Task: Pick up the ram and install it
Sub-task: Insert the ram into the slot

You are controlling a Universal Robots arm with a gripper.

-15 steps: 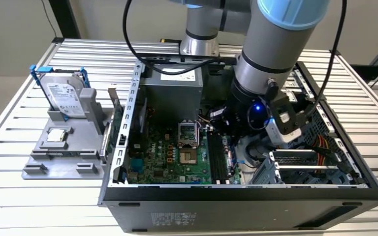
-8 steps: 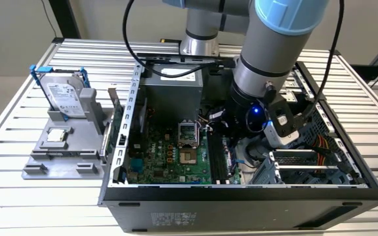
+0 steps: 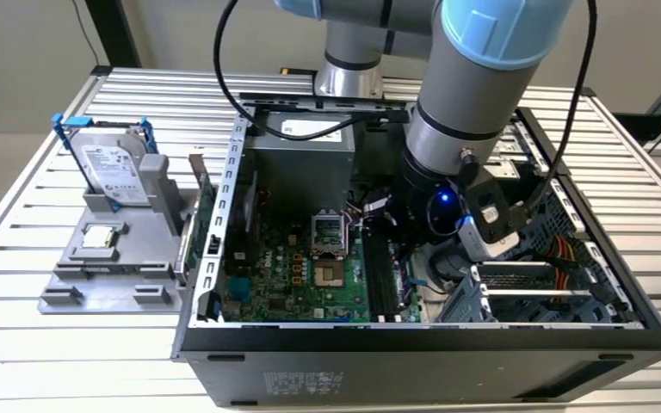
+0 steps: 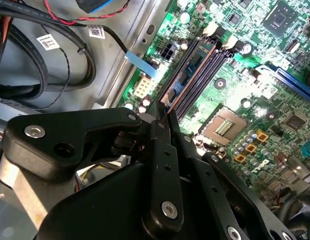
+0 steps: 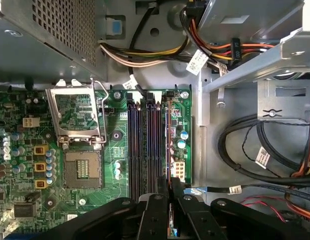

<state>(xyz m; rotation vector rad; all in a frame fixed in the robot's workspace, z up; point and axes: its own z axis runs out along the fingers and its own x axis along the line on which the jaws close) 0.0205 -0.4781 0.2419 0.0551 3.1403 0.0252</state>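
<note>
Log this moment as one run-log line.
gripper: shut on ram | ram: edge-down above memory slots | place: inside open computer case | processor socket: empty

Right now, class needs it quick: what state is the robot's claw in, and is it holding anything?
Claw: shut on the ram, a thin stick held edge-on over the black memory slots of the motherboard.
</note>
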